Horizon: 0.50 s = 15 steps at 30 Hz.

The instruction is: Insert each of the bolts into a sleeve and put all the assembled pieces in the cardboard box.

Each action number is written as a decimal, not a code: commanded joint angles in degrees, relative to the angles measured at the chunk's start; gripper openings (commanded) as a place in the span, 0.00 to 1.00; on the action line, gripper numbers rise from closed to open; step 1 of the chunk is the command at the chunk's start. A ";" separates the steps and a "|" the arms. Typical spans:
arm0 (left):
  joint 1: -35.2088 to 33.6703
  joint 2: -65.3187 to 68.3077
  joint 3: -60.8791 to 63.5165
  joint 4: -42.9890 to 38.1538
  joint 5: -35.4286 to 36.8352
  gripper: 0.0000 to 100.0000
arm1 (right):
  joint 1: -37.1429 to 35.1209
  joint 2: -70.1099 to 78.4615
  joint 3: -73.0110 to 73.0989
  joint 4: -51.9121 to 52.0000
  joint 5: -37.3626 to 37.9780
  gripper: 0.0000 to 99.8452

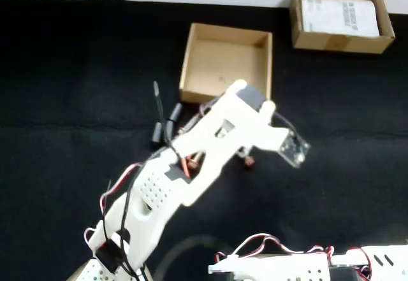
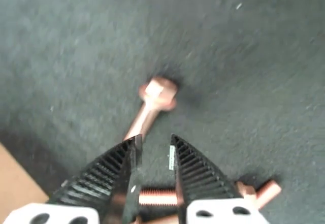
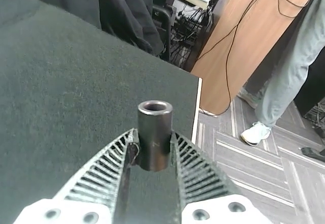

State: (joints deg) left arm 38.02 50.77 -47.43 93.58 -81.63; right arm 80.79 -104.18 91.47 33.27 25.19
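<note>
My left gripper (image 2: 154, 138) hangs low over the black table mat, open by a narrow gap. A copper bolt (image 2: 152, 104) lies just past its fingertips, hex head pointing away. A second bolt (image 2: 155, 196) crosses under the fingers near their base, and a third bolt (image 2: 260, 191) lies beside them. In the high view the left arm (image 1: 217, 141) stretches to the table's middle, with bolts showing beside it. My right gripper (image 3: 153, 132) is shut on an upright black sleeve (image 3: 155, 115) above the mat.
The open cardboard box (image 1: 224, 61) stands just beyond the left arm. Three black sleeves (image 1: 157, 132) (image 1: 175, 111) lie to its near left. Another open box (image 1: 341, 16) sits at the back right. The right arm (image 1: 299, 265) lies along the near edge.
</note>
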 commanded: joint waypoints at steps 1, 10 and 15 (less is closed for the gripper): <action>1.89 -1.19 -2.24 0.26 -7.91 0.11 | -0.48 -1.01 0.40 -1.54 1.85 0.01; 1.71 -0.48 -1.80 -2.73 -7.91 0.11 | -0.48 -1.01 0.13 -1.54 1.93 0.01; 1.54 3.74 -2.15 -7.30 -7.91 0.11 | -0.48 -1.01 0.22 -1.54 2.02 0.01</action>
State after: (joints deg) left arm 39.34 53.85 -47.78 88.31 -81.63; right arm 80.79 -104.18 92.09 33.27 26.51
